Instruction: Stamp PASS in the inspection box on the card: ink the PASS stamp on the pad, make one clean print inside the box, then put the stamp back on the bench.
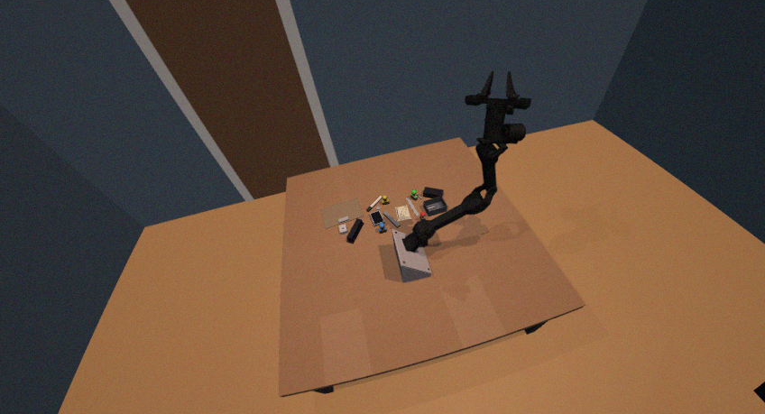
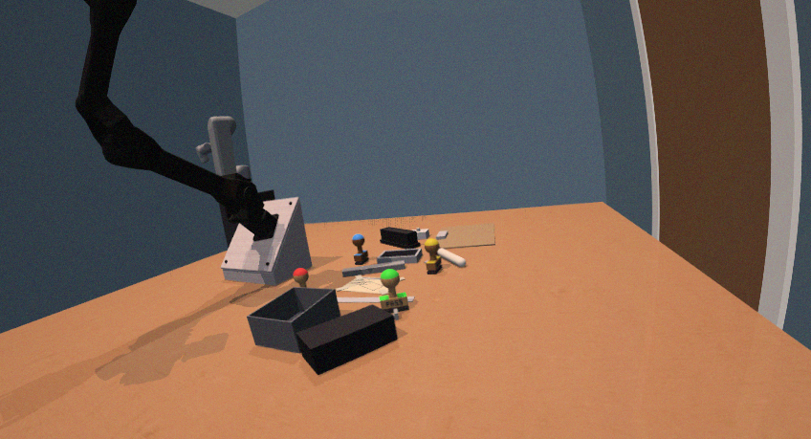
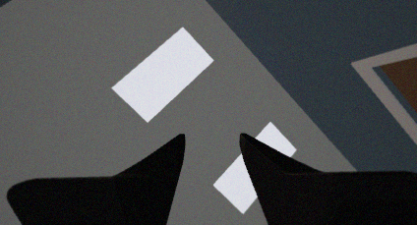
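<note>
Top view, upper right: gripper (image 1: pixel 501 73) (image 3: pixel 212 139) raised, fingers spread partway, nothing between. Green-topped PASS stamp (image 1: pixel 413 194) (image 2: pixel 391 290) upright, lower centre of exterior frame.

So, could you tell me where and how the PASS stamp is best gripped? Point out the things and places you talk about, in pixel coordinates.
I'd take the green-topped PASS stamp (image 1: pixel 413 194) (image 2: pixel 390 290) by its narrow wooden neck, below the round knob, coming from above. It stands upright, and the knob should help stop slipping. The black block (image 1: pixel 433 192) (image 2: pixel 348 339) sits close by.
</note>
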Motion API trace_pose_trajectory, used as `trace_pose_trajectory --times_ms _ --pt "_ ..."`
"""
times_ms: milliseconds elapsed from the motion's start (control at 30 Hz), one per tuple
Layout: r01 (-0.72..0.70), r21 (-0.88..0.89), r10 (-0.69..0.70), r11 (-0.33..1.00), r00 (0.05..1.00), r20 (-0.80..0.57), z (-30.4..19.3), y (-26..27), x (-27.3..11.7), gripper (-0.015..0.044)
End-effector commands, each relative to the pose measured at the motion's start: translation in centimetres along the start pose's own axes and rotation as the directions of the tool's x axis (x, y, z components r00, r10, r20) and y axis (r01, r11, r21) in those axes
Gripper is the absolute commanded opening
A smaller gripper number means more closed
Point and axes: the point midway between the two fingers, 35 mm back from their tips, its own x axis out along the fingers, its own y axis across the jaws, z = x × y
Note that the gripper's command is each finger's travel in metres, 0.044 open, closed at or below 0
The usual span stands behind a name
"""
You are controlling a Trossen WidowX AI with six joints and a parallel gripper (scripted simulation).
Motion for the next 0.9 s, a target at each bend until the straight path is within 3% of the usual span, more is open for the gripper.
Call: trace_pose_trajectory --times_ms 0,233,467,667,867 --pt "0.142 -0.134 -0.143 0.981 0.99 0.0 -0.8 -5.3 0.6 0.0222" --pt "0.384 -0.372 -0.403 0.845 0.915 0.03 -0.8 -15.4 0.8 0.0222" --pt "0.577 -0.544 -0.623 0.609 0.773 0.121 2.1 -25.0 -1.1 0.0222" --pt "0.697 -0.657 -0.797 0.287 0.554 0.24 6.0 -34.0 -5.2 0.0222" --pt "0.716 -0.695 -0.888 -0.06 0.28 0.364 11.1 -41.2 -11.2 0.0222"
